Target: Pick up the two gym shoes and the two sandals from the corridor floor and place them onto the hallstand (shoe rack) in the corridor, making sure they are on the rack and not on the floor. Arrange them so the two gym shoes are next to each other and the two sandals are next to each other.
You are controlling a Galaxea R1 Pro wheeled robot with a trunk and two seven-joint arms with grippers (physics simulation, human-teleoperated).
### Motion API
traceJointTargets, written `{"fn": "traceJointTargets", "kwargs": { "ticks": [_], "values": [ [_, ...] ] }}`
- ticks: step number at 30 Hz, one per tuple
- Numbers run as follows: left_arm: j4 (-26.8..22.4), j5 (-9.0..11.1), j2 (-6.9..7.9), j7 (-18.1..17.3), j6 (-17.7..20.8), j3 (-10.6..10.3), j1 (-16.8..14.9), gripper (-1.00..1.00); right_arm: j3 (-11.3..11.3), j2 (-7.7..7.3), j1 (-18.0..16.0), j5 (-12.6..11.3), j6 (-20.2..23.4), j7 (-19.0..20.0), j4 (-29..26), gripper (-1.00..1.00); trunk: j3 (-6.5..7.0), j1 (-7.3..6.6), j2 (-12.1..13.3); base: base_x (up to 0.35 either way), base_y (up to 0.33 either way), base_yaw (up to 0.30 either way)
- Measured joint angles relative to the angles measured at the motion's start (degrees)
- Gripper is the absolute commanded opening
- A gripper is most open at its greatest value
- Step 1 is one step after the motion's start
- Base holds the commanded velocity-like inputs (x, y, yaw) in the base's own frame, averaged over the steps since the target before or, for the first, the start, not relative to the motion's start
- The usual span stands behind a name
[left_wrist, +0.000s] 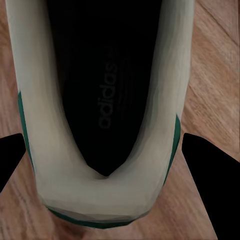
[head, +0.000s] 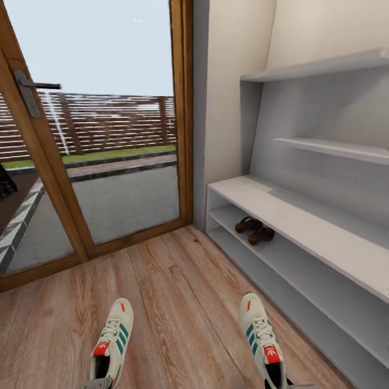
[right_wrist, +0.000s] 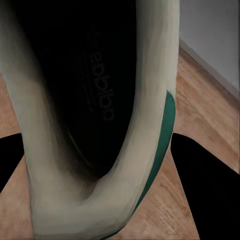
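Nearest, each gripper's fingers straddle a gym shoe's heel: left shoe [head: 112, 346], right shoe [head: 261, 339], both held above the floor [head: 178, 292]. Next: place onto the rack [head: 302, 216] (sandals [head: 255, 230] already shelved).

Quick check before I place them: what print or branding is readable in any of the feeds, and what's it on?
"adidas": on the dark insole of the left gym shoe, seen from the left wrist camera.
"adidas": on the dark insole of the right gym shoe, seen from the right wrist camera, letters blurred.
Red tongue labels in the head view: too small to read.
Sandals: no readable text.
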Motion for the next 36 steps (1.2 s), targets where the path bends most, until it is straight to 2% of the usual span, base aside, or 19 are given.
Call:
{"fn": "traceJointTargets", "kwargs": {
  "ticks": [9,36],
  "values": [
    [0.0,0.0,0.0,0.0,0.0,0.0,0.0,-1.0,-0.1,0.0,0.0,0.0,0.0,0.0,-0.1,-1.0,0.0,0.0,0.0,0.0,0.197,-0.292],
    [0.1,-0.1,-0.09,0.0,0.0,0.0,0.0,-1.0,0.0,0.0,0.0,0.0,0.0,0.0,0.0,-1.0,0.0,0.0,0.0,0.0,0.004,-0.292]
  ]
}}
